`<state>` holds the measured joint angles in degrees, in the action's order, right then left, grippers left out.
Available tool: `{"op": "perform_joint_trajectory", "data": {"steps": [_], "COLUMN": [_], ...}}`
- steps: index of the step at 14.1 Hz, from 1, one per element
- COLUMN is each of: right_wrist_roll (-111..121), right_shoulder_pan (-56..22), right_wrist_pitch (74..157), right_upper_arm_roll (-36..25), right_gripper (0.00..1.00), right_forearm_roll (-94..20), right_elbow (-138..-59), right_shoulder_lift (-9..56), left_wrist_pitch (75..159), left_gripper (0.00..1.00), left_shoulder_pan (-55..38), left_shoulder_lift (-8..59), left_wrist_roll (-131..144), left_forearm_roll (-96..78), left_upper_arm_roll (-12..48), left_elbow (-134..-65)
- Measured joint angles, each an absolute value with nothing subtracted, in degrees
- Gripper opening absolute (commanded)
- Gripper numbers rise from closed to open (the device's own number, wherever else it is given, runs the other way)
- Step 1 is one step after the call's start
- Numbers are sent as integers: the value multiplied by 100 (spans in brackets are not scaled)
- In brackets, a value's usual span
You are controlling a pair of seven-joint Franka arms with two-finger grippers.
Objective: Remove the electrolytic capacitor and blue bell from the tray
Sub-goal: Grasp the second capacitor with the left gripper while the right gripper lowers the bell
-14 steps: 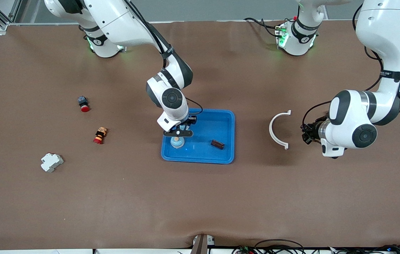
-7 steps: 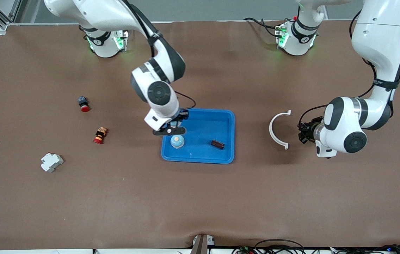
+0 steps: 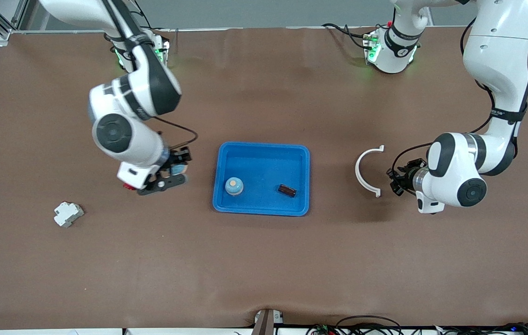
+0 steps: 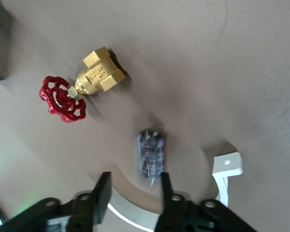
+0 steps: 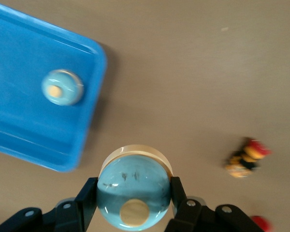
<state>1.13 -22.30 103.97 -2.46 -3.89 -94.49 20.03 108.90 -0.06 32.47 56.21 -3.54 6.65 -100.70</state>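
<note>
My right gripper (image 3: 171,170) (image 5: 134,189) is shut on a light-blue bell (image 5: 134,181) with a tan button. It holds the bell over the table beside the blue tray (image 3: 264,210). Another bell (image 3: 234,186) (image 5: 62,87) and a dark capacitor (image 3: 287,190) lie in the tray. My left gripper (image 3: 395,179) (image 4: 134,183) is open and low beside a white arc piece (image 3: 364,171). In the left wrist view a dark capacitor (image 4: 151,152) lies on the table just ahead of the open fingers; the front view hides it.
A brass valve with a red handle (image 4: 82,82) lies near the capacitor on the table. A small red and yellow figure (image 5: 245,158) lies by my right gripper. A white breaker block (image 3: 68,213) sits toward the right arm's end.
My right arm has swung from over the tray toward its own end and now hangs over bare table. The bell in the tray stayed. My left gripper shifted slightly toward the arc.
</note>
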Motion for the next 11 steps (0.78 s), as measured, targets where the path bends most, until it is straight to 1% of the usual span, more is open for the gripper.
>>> {"op": "perform_joint_trajectory", "data": {"steps": [5,8,11], "right_wrist_roll": [2474,3420,4114], "right_shoulder_pan": [-1048,-598,-319], "right_wrist_pitch": [10317,10437,10808], "right_upper_arm_roll": [-265,-264,-263], "right_gripper": [20,20,20], "right_forearm_roll": [-227,-4,81], "right_elbow": [-9412,-9428,-9536], "right_shoulder_lift": [1997,2023,2093], "left_wrist_pitch": [10867,10476,10312], "left_gripper": [100,100,100], "left_shoulder_pan": [-25,-77,-226], "left_shoulder_lift": [3262,3261,3263], "left_wrist_roll": [5663,5638,5589], "left_forearm_roll": [-376,-444,-567], "left_upper_arm_roll": [702,726,800], "left_elbow": [-9917,-9383,-8975]}}
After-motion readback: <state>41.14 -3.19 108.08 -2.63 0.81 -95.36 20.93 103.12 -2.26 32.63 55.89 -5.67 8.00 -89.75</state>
